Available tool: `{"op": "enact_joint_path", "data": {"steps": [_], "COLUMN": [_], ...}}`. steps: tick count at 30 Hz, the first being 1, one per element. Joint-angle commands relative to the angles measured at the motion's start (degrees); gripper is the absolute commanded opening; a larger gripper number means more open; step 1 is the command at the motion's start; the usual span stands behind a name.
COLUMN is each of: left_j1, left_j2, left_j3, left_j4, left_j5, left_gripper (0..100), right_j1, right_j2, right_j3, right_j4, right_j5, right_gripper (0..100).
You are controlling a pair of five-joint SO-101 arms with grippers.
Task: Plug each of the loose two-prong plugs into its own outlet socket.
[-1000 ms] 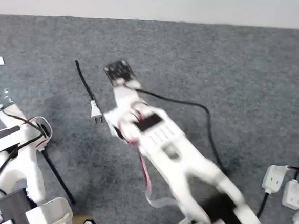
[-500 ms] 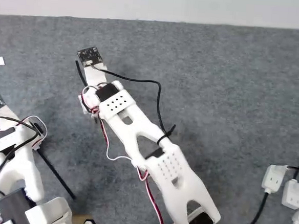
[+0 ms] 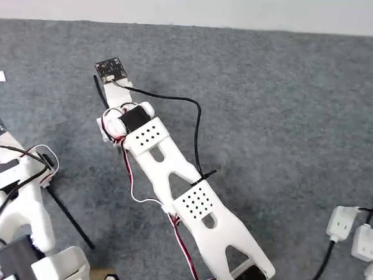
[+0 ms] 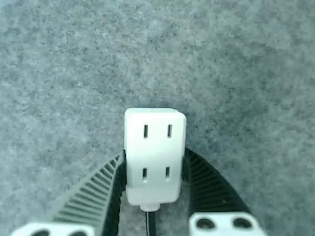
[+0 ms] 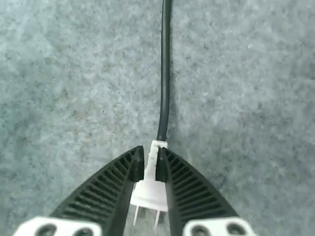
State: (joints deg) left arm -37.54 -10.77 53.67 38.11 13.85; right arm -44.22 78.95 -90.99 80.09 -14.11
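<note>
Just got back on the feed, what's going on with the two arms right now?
The left hand grips a white outlet socket, slots facing its wrist camera. The right hand is just above a two-prong plug, with the plug's black cord trailing away. Plug and socket are not yet joined. Other sockets lie farther off in the high view.

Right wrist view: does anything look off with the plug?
Yes. The plug lies beneath the right gripper with its prongs pointing back toward the wrist and its cord leading away, which looks awkward for insertion.
</note>
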Motion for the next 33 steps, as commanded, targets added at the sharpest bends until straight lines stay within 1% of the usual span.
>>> {"op": "enact_joint_path", "data": {"steps": [1, 4, 7, 11, 15, 21, 24, 27, 29, 32, 33], "left_j1": [0.00, 0.35, 0.62, 0.62, 0.62, 0.53, 0.26, 0.26, 0.35, 0.44, 0.44], "left_j2": [0.00, 0.00, 0.00, 0.00, 0.00, 0.00, -0.09, -0.09, -0.09, -0.09, -0.09], "left_j3": [-2.51, -2.51, -2.15, -2.15, -1.98, -0.66, -0.48, -0.48, -0.48, -0.48, -0.48], "left_j4": [-1.23, -1.23, -1.14, -1.14, -1.14, -1.14, -1.14, -1.14, -1.14, -1.14, -1.14], "left_j5": [0.18, 0.18, 0.18, 0.18, 0.18, 0.09, -1.93, -2.11, -2.11, -2.20, -2.20], "left_gripper": [1, 1, 1, 1, 1, 1, 1, 1, 1, 1, 1], "right_j1": [0.57, 0.57, 0.57, -0.57, -0.31, -0.31, -1.19, -1.71, -1.45, -1.36, -1.36], "right_j2": [-1.10, -1.01, -0.92, -0.57, -0.57, -4.18, -7.34, -9.80, -10.51, -10.51, -10.68], "right_j3": [-3.16, -3.08, -3.08, -2.99, -2.55, 5.10, 10.99, 15.47, 16.79, 16.70, 16.70], "right_j4": [1.98, 2.15, 2.07, 0.75, 0.22, -1.27, 0.04, 2.51, 3.21, 3.47, 4.18], "right_j5": [0.62, 0.70, 0.79, 5.19, 5.19, 6.24, 10.55, 12.84, 12.92, 11.87, 11.34], "right_gripper": [9.5, 13.6, 13.2, 12.6, 12.6, 12.8, 12.8, 12.5, 10.4, 0.0, 1.3]}}
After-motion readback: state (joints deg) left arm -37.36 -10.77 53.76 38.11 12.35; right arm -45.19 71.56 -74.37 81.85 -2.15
